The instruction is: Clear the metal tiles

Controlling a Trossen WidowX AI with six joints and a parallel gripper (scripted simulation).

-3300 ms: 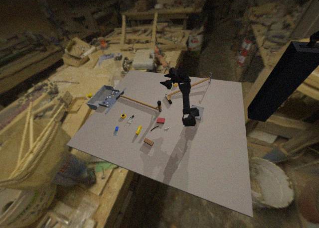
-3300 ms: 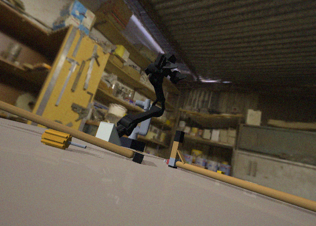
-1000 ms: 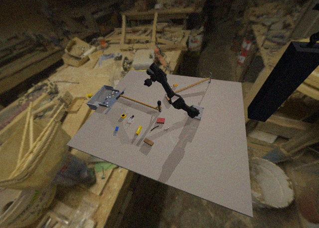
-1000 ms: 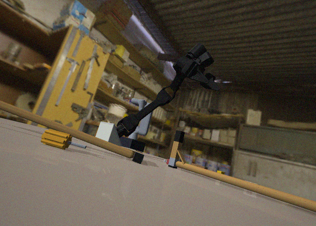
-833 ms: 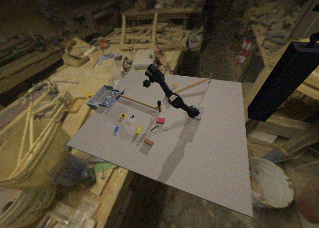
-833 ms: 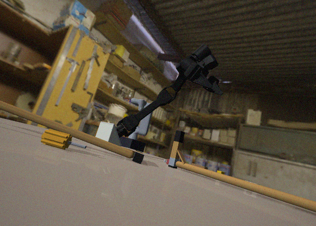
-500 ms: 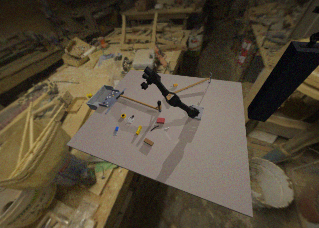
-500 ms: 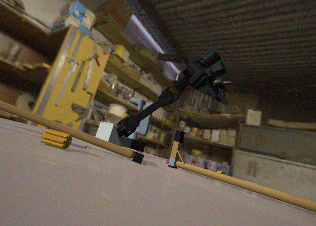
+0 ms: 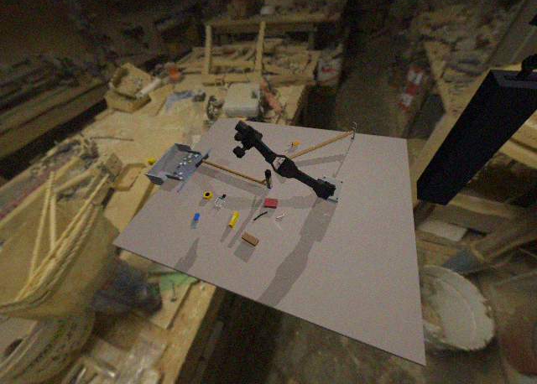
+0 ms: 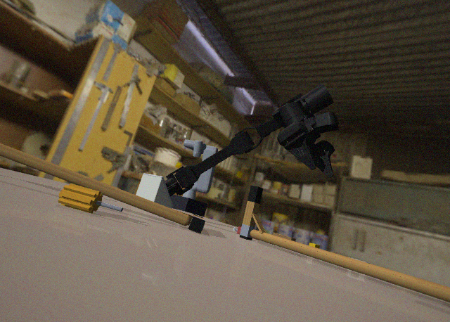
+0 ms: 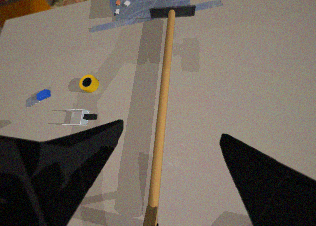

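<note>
The arm's base (image 9: pixel 341 183) is the thing everything is placed from here. Close to it on the desk (image 9: pixel 368 258) (image 10: pixel 218 282) (image 11: pixel 237 78) lie a small white piece (image 9: pixel 279 216), a red block (image 9: pixel 270 203) and a thin black curved piece (image 9: pixel 260 215).

A bit farther from the base is the near end of the long scraper (image 9: pixel 234 172) (image 10: pixel 345 262) (image 11: pixel 162 108), where a short black-topped grip (image 9: pixel 268 178) (image 10: pixel 248 212) stands up. The scraper lies on the desk, its pole pointing away from the base. A second pole (image 9: pixel 320 145) (image 10: pixel 91 182) lies off to one side of the base, with an orange ribbed piece (image 9: pixel 295 142) (image 10: pixel 79 197) near it.

Farther out from the base are a brown block (image 9: pixel 250 239) and a yellow bar (image 9: pixel 234 219). The pincer (image 9: pixel 238 151) (image 10: pixel 323 171) (image 11: pixel 171 131) hangs high up and well out from the base, released and spread wide, nothing between its fingers. Beyond the yellow bar come a silver clip (image 9: pixel 220 201) (image 11: pixel 76 116), a yellow ring (image 9: pixel 205 195) (image 11: pixel 95 85) and a blue piece (image 9: pixel 196 216) (image 11: pixel 43 95).

Farthest from the base, the scraper's black blade (image 11: pixel 173 11) sits by the blue-grey plate (image 9: pixel 190 166) (image 11: pixel 140 13); small white, orange and dark tiles (image 9: pixel 190 160) (image 11: pixel 118 3) lie scattered past the blade, with the walled catch box (image 9: pixel 157 180) at the far end
</note>
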